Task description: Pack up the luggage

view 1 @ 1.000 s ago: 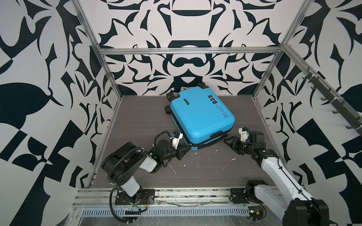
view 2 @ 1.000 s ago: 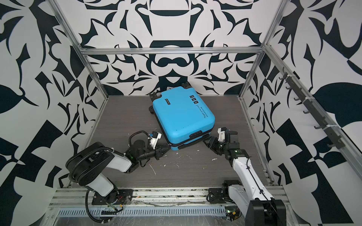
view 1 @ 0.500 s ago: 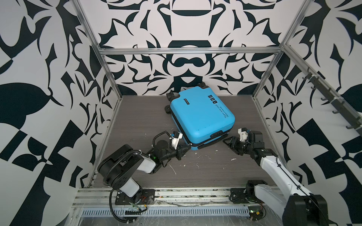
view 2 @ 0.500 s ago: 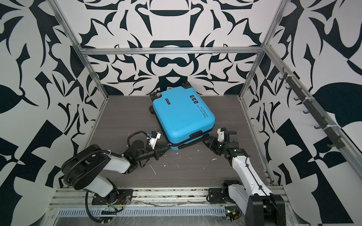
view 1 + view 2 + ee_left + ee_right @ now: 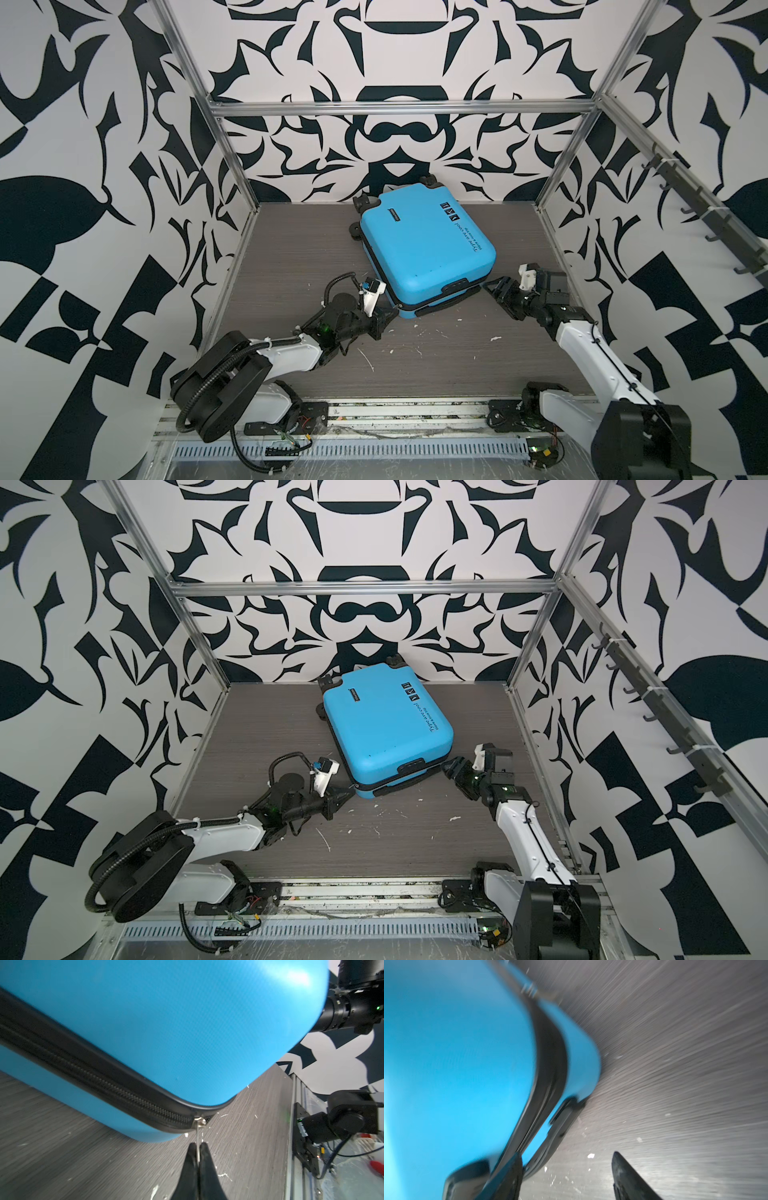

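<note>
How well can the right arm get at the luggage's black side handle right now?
Probably yes: the right pincer stands open by the near corner of the luggage, the black side handle just ahead, only bare table between.

Suitcase (image 5: 424,245) flat on table (image 5: 291,257), behind centre, close to back edge, turned askew. Wheels (image 5: 361,202) toward back edge; handle (image 5: 455,286) on side facing front-right corner. Left gripper (image 5: 390,313) at suitcase's front corner, zipper pull (image 5: 198,1136) between its tips. Right gripper (image 5: 493,286) just beside suitcase's right corner, near table's right edge. Arm bases (image 5: 216,395) on rail (image 5: 395,409) along front edge, one toward each front corner.
</note>
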Robot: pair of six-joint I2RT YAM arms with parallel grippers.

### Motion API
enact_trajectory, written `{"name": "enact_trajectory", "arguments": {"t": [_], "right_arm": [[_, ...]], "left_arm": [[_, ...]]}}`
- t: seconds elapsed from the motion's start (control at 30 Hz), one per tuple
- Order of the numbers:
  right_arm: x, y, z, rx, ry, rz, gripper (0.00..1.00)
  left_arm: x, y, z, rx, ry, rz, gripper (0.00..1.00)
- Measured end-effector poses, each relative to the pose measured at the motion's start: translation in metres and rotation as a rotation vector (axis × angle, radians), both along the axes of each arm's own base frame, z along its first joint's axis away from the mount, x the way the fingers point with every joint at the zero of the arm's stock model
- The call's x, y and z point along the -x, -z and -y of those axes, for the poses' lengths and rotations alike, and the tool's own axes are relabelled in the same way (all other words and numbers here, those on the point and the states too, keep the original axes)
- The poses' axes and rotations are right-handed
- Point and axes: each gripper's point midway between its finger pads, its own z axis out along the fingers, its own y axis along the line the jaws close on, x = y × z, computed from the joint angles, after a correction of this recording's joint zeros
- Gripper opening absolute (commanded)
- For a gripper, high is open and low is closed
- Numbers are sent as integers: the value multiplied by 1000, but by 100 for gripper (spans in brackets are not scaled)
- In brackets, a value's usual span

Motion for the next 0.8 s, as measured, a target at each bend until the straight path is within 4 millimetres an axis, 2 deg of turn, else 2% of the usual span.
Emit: {"name": "enact_trajectory", "arguments": {"t": [0.17,0.4,0.67,0.8], "right_arm": [[-14,9,14,-78,70,-30,72],[-35,23,7,-224,98,-75,66],[-42,20,0,-255,111,-61,65],[-45,21,-13,-246,84,-54,54]], "left_arm": [[3,-1,-2,-45,5,58,0],[11,3,0,-138,-13,194,0],[21,3,7,-208,10,319,0],[22,3,9,-224,17,346,0]]}}
